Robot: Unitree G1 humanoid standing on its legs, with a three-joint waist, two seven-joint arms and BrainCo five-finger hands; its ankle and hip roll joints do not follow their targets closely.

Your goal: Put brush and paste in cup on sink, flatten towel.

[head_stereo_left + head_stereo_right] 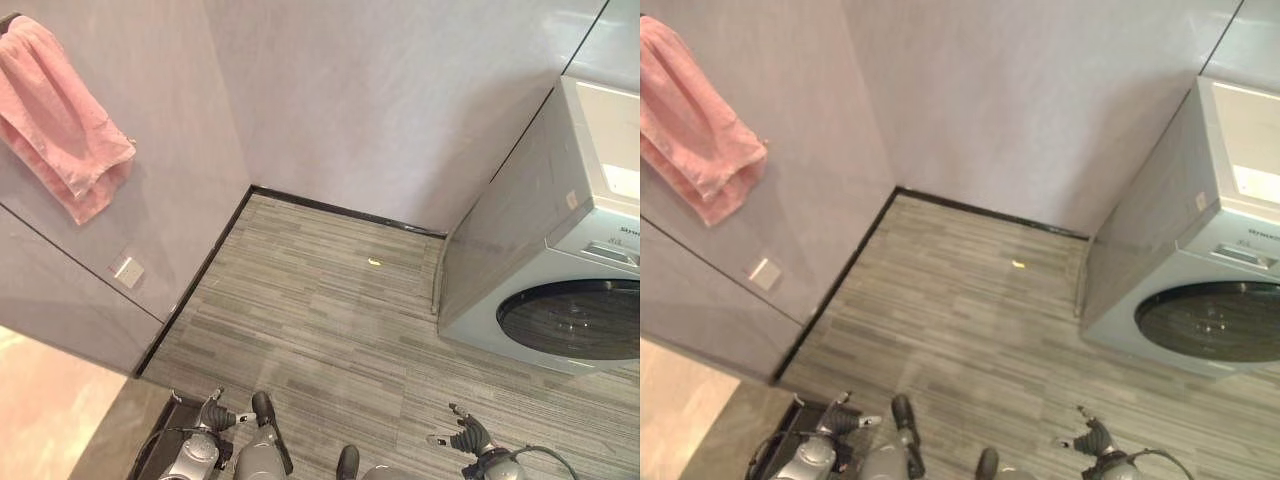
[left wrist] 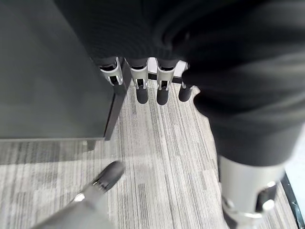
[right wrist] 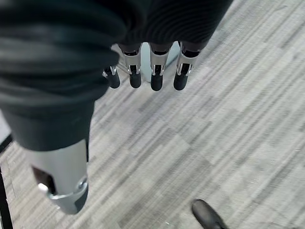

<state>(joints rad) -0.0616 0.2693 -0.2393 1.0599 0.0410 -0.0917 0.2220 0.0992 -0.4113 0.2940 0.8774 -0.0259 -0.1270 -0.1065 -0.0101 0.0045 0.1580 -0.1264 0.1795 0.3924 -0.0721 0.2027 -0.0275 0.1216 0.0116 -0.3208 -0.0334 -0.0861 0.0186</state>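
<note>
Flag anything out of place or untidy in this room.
The pink towel on the left wall hangs bunched and lopsided, not flat. A small yellowish scrap lies on the floor near the washing machine. Nothing else stands out.

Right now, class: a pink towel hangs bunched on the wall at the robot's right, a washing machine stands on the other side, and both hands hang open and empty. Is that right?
One detail is wrong. The pink towel hangs bunched on the wall at the robot's left, as the left eye view shows. The washing machine stands at the right. The left hand and right hand do hang open and empty.
</note>
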